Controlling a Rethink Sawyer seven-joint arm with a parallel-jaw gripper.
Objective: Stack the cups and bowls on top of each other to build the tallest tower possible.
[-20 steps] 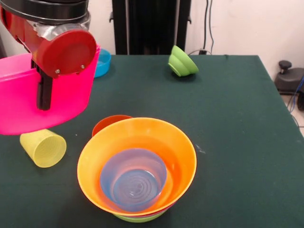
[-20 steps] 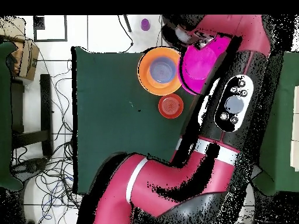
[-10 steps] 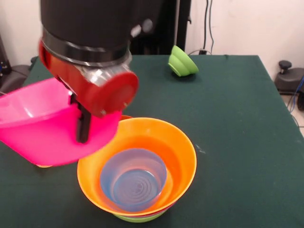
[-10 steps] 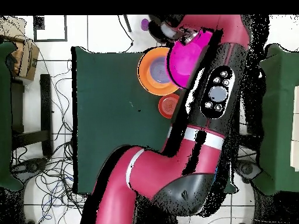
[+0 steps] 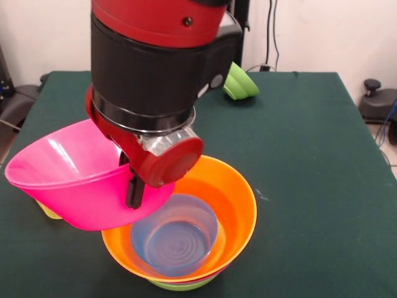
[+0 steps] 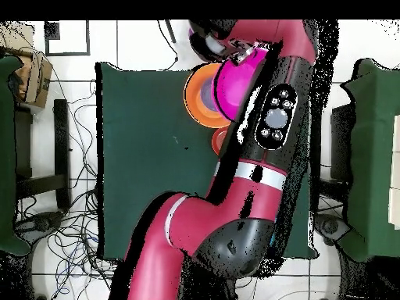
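My gripper [image 5: 133, 189] is shut on the rim of a big pink bowl [image 5: 74, 180] and holds it tilted, just above the left rim of the tower. The tower is a wide orange bowl [image 5: 239, 205] with a purple bowl [image 5: 177, 239] inside it and a lime-green bowl [image 5: 183, 285] lowest. In the overhead view the pink bowl [image 6: 234, 78] overlaps the orange bowl [image 6: 194, 94]. The yellow cup [image 5: 48, 213] lies on its side, nearly all hidden behind the pink bowl. A second lime-green bowl [image 5: 243, 84] lies tilted at the far side.
The dark green table [image 5: 310, 155] carries everything. A red-orange bowl [image 6: 219, 139] shows partly beside my arm in the overhead view. The small blue bowl is hidden behind my arm. Cables [image 6: 70, 226] lie on the floor beside the table.
My arm has carried the pink bowl to the right and lower in the front view, from beside the tower to over its left rim. It now hides most of the yellow cup.
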